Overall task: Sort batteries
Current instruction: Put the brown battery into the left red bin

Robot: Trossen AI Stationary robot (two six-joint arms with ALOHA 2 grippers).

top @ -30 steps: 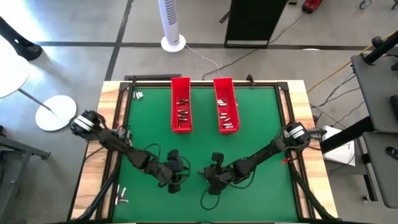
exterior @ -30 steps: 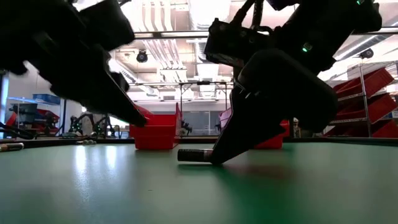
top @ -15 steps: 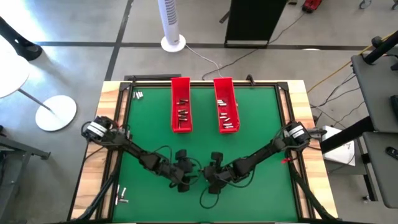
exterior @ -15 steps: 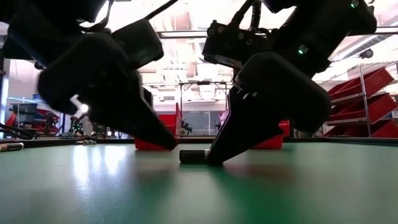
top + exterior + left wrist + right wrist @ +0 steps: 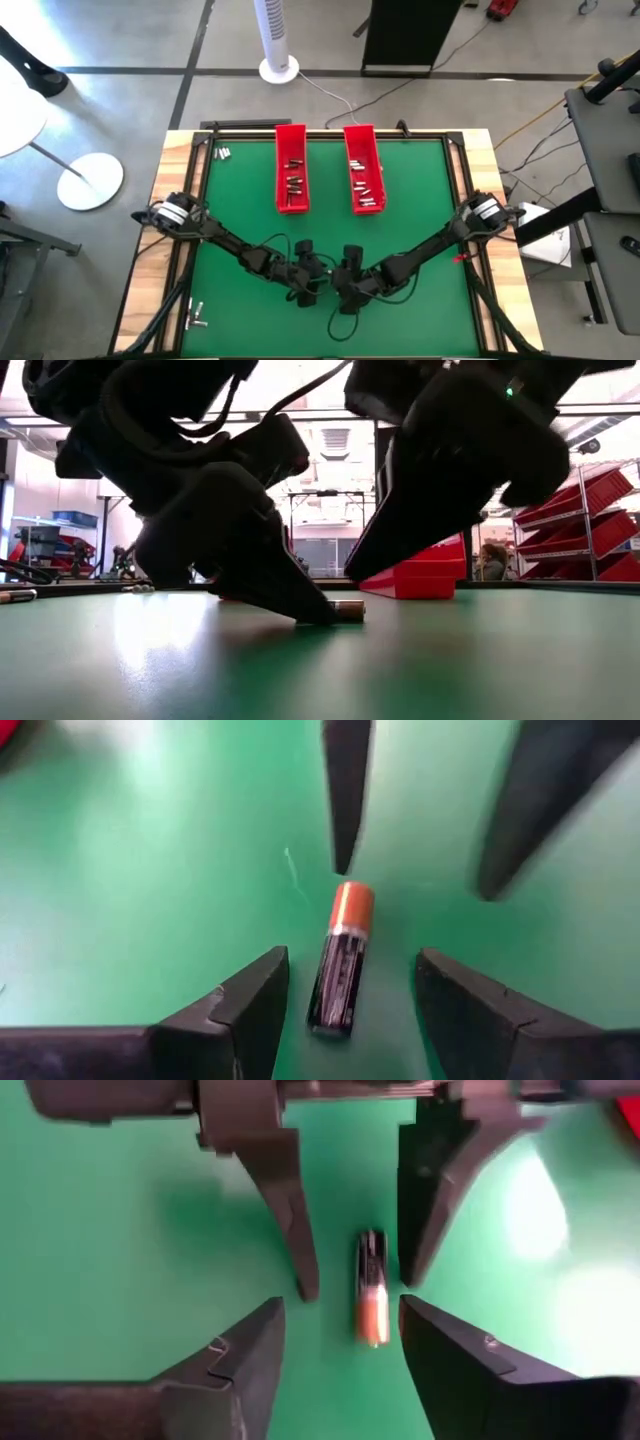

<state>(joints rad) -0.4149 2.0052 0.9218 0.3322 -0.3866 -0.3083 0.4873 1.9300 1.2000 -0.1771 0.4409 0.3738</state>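
Observation:
One battery, black with an orange end, lies on its side on the green mat near the table's front middle. My left gripper is down at the mat and open, one finger on each side of the battery, with a gap showing at both. My right gripper faces it from the other side, open and raised above the mat. In the low view the left finger hides all but the battery's end.
Two long red trays holding several batteries stand side by side at the far middle. Loose batteries lie at the far left corner and on the near left edge. A black frame borders the mat.
My left gripper has come down and toward the table's middle, until its fingers straddle the battery. My right gripper, whose fingertips were on the battery at the mat, has let go and risen. The battery stays lying on the mat.

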